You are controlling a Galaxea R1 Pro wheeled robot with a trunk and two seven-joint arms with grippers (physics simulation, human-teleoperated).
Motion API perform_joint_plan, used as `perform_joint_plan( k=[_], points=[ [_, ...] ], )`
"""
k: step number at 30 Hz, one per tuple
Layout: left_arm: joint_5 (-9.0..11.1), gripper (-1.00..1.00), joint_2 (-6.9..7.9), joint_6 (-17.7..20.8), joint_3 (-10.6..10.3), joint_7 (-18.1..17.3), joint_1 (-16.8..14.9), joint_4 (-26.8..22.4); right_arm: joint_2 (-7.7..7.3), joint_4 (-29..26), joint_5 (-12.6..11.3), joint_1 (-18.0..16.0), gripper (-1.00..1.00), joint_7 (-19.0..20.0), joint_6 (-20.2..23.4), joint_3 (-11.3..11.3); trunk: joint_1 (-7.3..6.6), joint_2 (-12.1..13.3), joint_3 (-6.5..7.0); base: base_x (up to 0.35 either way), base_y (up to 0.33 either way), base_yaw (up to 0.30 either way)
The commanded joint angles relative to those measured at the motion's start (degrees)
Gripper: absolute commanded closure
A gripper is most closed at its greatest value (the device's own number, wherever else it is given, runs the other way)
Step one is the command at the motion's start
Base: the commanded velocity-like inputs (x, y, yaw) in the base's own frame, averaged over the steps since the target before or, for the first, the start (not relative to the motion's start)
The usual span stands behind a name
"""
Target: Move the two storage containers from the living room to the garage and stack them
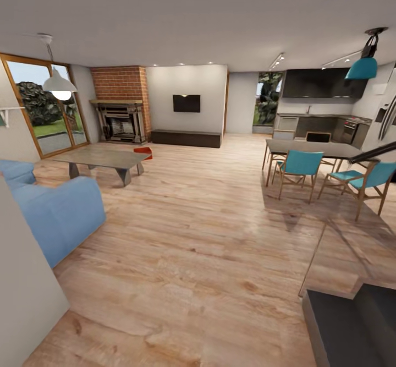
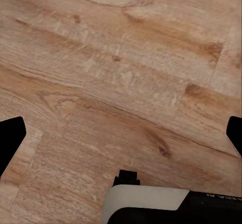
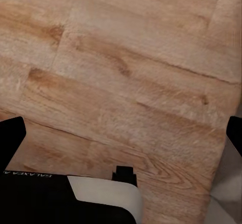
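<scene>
One storage container (image 1: 143, 152), red-orange, sits on the light wood plank floor (image 1: 209, 235) of the living room, at the far end, just beyond the grey low table (image 1: 102, 160) and in front of the brick fireplace (image 1: 121, 116). Only part of it shows past the table's corner; its contents cannot be made out at this range. One container is counted in the head view.

The low table's top appears bare. A blue sofa (image 1: 52, 207) stands near the left edge, close to the table. Beside the fireplace, a dark low cabinet (image 1: 187, 138) runs under one wall-mounted black screen (image 1: 186, 103). A large glazed door (image 1: 47, 108) fills the left wall.

On the right, a dining table (image 1: 313, 149) carries nothing visible, with two teal chairs (image 1: 300, 169) counted around it. A kitchen counter (image 1: 322, 119) lies behind. Two pendant lamps hang: one white (image 1: 59, 83), one teal (image 1: 362, 67).

The left gripper (image 2: 121, 138) hangs over bare plank flooring, its fingers spread wide at opposite frame edges, holding nothing. The right gripper (image 3: 121, 138) is likewise spread wide and empty above the planks.
</scene>
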Motion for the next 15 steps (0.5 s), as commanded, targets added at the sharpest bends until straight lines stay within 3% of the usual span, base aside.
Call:
perform_joint_plan(
  k=[1, 15],
  points=[
    [-0.2, -1.0, 0.01, -0.4, 0.4, 0.1, -0.1, 0.3, -0.01, 0.3, 0.0, -0.1, -1.0, 0.1, -0.4, 0.3, 0.05, -0.1, -0.1, 0.323, 0.0, 0.0],
    [-0.2, -1.0, 0.12, -0.7, 0.4, 0.0, 0.0, 0.3, -0.01, 0.3, -0.1, -0.1, -1.0, -0.6, -0.4, 0.3, 0.05, -0.1, -0.1, 0.323, 0.0, 0.0]
  ],
)
